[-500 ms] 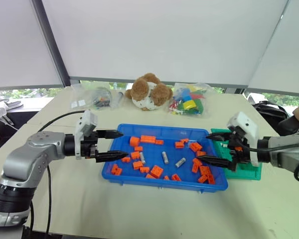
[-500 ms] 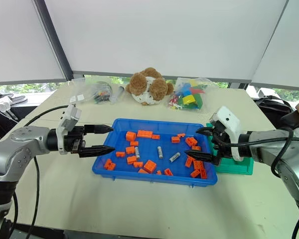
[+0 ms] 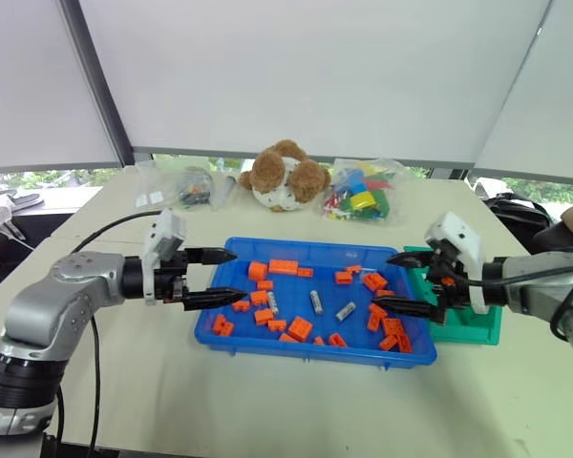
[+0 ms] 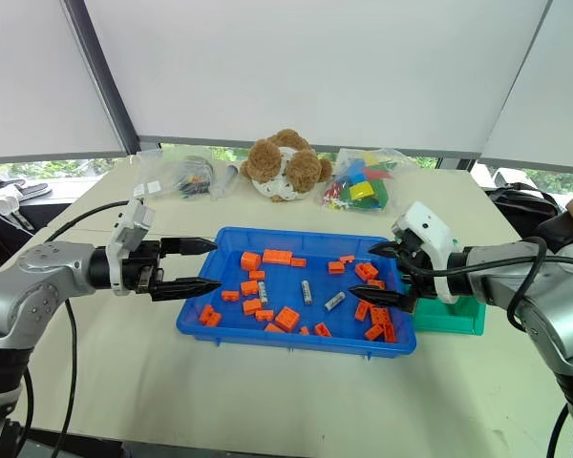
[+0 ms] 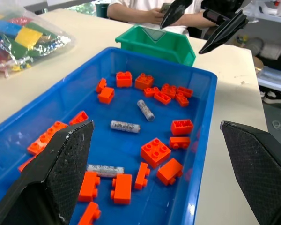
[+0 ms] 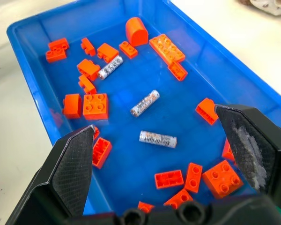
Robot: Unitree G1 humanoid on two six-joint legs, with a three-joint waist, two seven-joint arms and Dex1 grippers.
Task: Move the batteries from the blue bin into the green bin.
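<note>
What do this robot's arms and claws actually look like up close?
Each arm is a chain of rounded silver-grey segments joined by black collars, with a black cable looping out behind it. A white block sits at each wrist. The left claw and right claw each have two long black fingers tapering to points; the inner pads show a fine cross-hatched texture.

This looks like a robot test room or lab set up in an office-like space. A plain pale tabletop (image 3: 267, 401) stands against a row of windows covered by white roller blinds (image 3: 296, 76) with dark frames, greenery showing beneath them. Practice props lie on it: a brown plush teddy bear (image 3: 285, 176), clear plastic bags of colourful toy blocks (image 3: 361, 196) and small parts (image 3: 191, 186). A seated person (image 5: 145, 11) waits at the right side.
</note>
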